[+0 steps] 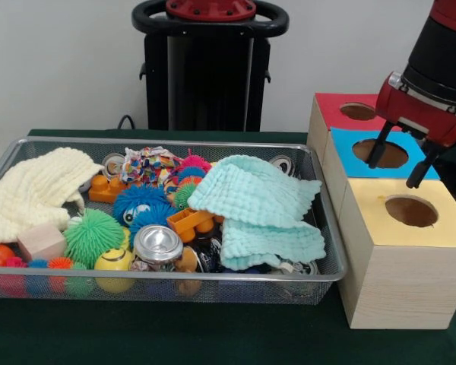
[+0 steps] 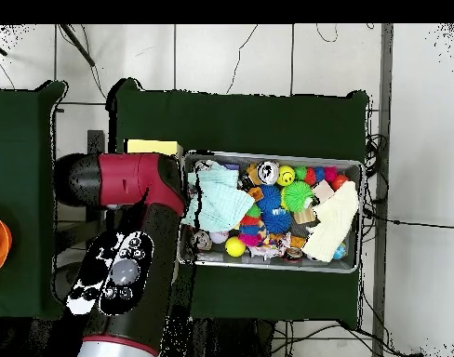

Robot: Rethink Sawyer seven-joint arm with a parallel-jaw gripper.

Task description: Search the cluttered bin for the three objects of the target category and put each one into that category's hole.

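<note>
A wire mesh bin (image 1: 167, 141) holds mixed clutter. In it are a silver can (image 1: 157, 245), a green spiky ball (image 1: 93, 236), a blue fuzzy ball (image 1: 139, 204), orange toy bricks (image 1: 188, 222) and a yellow smiley ball (image 1: 114, 262). To the right stands a wooden box with a red hole (image 1: 357, 111), a blue hole (image 1: 380, 153) and a yellow hole (image 1: 411, 211). My gripper (image 1: 394, 173) hangs open and empty just over the blue hole. In the overhead view the arm (image 2: 142, 186) hides the gripper; the bin (image 2: 268, 156) lies to its right.
A cream cloth (image 1: 32, 194) covers the bin's left end, and teal cloths (image 1: 254, 194) drape over its right half, hiding what is under them. More can tops (image 1: 280, 163) peek out at the back. The overhead view shows only the box's yellow top (image 2: 154, 147).
</note>
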